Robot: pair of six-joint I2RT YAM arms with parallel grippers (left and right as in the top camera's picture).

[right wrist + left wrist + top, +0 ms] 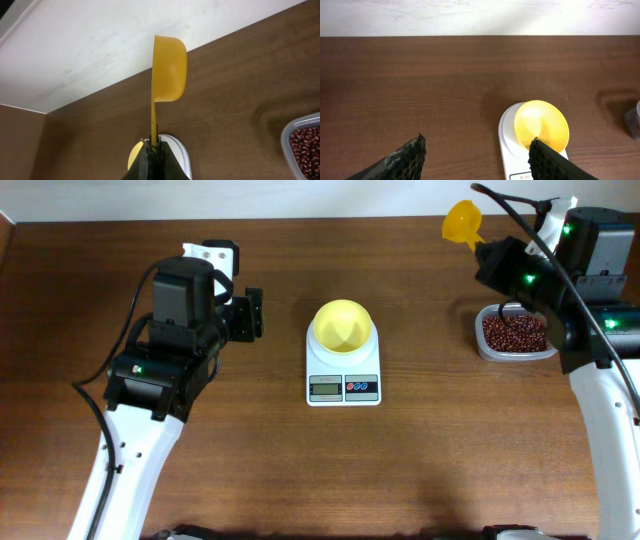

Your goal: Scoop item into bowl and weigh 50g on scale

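Observation:
The pale yellow bowl [343, 326] stands empty on the white scale [343, 385] at mid-table. The reddish-brown beans [515, 332] lie in a clear container at the right. My right gripper [487, 252] hovers above and behind that container, shut on the handle of a yellow scoop [462, 222]. In the right wrist view the scoop [169, 65] sticks up edge-on from the gripper [152, 145], showing no beans. My left gripper [255, 313] is open and empty to the left of the scale. In the left wrist view its fingers [415, 152] frame bare table, with the bowl [542, 125] ahead to the right.
The clear container [485, 345] sits near the table's right side, under the right arm. A pale wall runs behind the table's far edge [480, 36]. Bare brown tabletop lies in front of the scale.

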